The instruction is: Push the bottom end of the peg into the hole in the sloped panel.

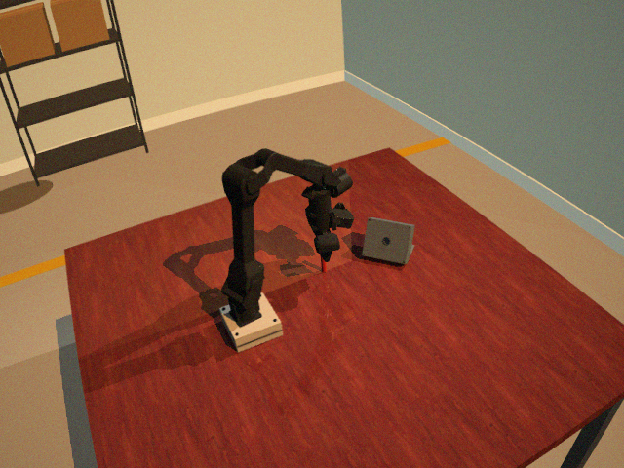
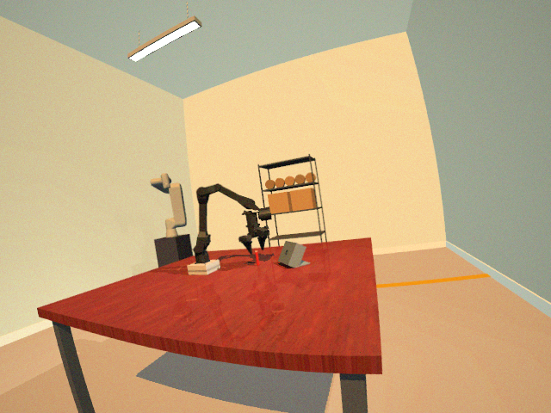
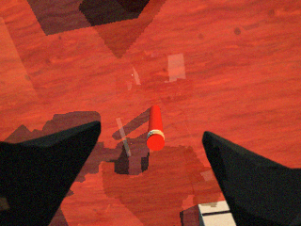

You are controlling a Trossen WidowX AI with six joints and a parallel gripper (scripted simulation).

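One end effector point(image 1: 326, 257) point(image 2: 255, 251) point(image 3: 152, 131) partly hides the red peg point(image 1: 324, 264) point(image 2: 256, 257) point(image 3: 155, 129) from above.

Count: 2 robot arms, one black point(image 1: 243, 226) point(image 2: 202, 218), one pale point(image 2: 177, 204); 1 red peg point(image 1: 324, 264) point(image 2: 256, 258) point(image 3: 155, 124), 1 sloped panel point(image 1: 377, 247) point(image 2: 294, 255) with 1 hole point(image 1: 386, 240) point(image 2: 286, 251) in its face. Also 1 counter point(image 1: 352, 342) point(image 2: 222, 302) point(image 3: 245, 85), 1 shelf rack point(image 1: 75, 102) point(image 2: 287, 163), 1 ceiling light point(image 2: 165, 40). On the rack: 2 boxes point(image 1: 25, 35) point(image 2: 279, 202), 5 round orange-brown items point(image 2: 290, 181).
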